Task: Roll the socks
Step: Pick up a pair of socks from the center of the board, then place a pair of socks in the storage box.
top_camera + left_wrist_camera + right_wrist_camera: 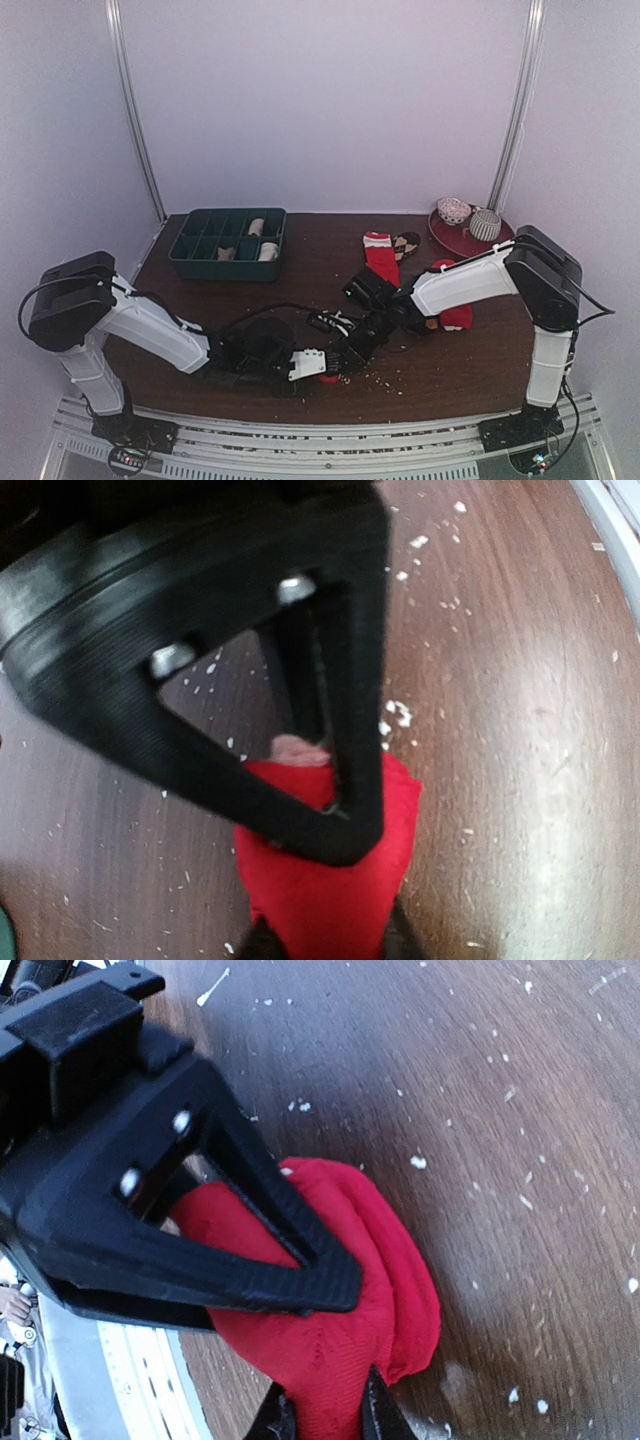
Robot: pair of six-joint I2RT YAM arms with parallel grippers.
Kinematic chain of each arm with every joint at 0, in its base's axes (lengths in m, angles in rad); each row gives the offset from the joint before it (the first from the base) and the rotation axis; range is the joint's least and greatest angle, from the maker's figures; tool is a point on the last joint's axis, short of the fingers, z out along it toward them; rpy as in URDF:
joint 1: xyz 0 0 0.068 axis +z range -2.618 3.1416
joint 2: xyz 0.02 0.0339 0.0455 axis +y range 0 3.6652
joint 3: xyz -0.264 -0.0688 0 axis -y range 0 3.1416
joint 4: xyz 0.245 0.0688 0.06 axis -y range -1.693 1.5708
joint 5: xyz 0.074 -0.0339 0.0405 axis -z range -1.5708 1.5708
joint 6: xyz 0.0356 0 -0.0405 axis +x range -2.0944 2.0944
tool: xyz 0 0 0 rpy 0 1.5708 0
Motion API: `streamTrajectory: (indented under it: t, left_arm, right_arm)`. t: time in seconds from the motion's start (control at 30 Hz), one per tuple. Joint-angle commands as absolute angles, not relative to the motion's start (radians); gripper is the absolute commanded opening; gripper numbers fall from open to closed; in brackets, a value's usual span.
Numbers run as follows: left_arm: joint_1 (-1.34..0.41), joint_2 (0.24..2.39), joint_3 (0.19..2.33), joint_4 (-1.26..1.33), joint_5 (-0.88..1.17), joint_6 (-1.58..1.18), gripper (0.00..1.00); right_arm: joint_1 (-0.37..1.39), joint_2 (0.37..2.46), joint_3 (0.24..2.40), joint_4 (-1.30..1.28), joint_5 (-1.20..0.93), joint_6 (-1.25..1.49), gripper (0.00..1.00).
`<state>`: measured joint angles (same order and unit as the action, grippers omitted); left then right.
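A bunched, partly rolled red sock [331,378] lies near the table's front edge. It shows in the lower middle of the left wrist view [330,880] and the right wrist view [340,1330]. My left gripper [318,364] [327,942] is shut on one end of it. My right gripper [357,347] [325,1422] is shut on the same sock from the other side, and each gripper's black finger crosses the other's view. Another red sock with a white end [380,257] lies mid-table. A third red sock [457,316] lies under the right arm. A brown patterned sock [406,242] lies at the back.
A dark green compartment tray [190,262] with rolled tan socks stands at the back left. A dark red plate [450,240] with two bowls stands at the back right. White lint flecks dot the wood. The table's front rail is close in front of the grippers.
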<state>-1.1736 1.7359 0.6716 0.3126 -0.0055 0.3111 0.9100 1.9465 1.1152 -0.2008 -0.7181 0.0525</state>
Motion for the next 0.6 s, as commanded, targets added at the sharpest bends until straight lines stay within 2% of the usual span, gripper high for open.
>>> streamTrajectory:
  t: [0.0, 0.13, 0.27, 0.3, 0.33, 0.37, 0.5, 0.53, 0.57]
  left_arm:
    - [-1.175, 1.829, 0.671, 0.194, 0.071, 0.287, 0.00]
    - [-1.175, 1.846, 0.671, 0.205, 0.076, 0.285, 0.00]
    - [-1.154, 1.872, 0.684, 0.230, 0.081, 0.245, 0.00]
    - [-1.144, 1.870, 0.678, 0.250, 0.081, 0.224, 0.00]
    - [-1.133, 1.864, 0.674, 0.269, 0.077, 0.199, 0.00]
    - [-1.118, 1.856, 0.672, 0.280, 0.077, 0.175, 0.00]
    - [-1.054, 1.799, 0.677, 0.294, 0.078, 0.088, 0.00]
    - [-1.034, 1.781, 0.683, 0.289, 0.087, 0.073, 0.00]
    - [-1.016, 1.764, 0.693, 0.282, 0.089, 0.050, 0.00]
  right_arm:
    - [0.920, 2.017, 1.047, -0.372, -0.599, 0.057, 0.12]
    - [0.920, 2.014, 1.056, -0.367, -0.597, 0.054, 0.15]
    - [0.919, 1.982, 1.068, -0.344, -0.592, 0.074, 0.22]
    - [0.918, 1.958, 1.069, -0.334, -0.584, 0.081, 0.29]
    - [0.914, 1.920, 1.068, -0.320, -0.574, 0.090, 0.40]
    - [0.910, 1.884, 1.066, -0.311, -0.559, 0.099, 0.46]
    - [0.871, 1.700, 1.045, -0.281, -0.510, 0.135, 0.51]
    - [0.859, 1.642, 1.035, -0.267, -0.503, 0.147, 0.54]
    - [0.847, 1.587, 1.024, -0.252, -0.491, 0.157, 0.62]
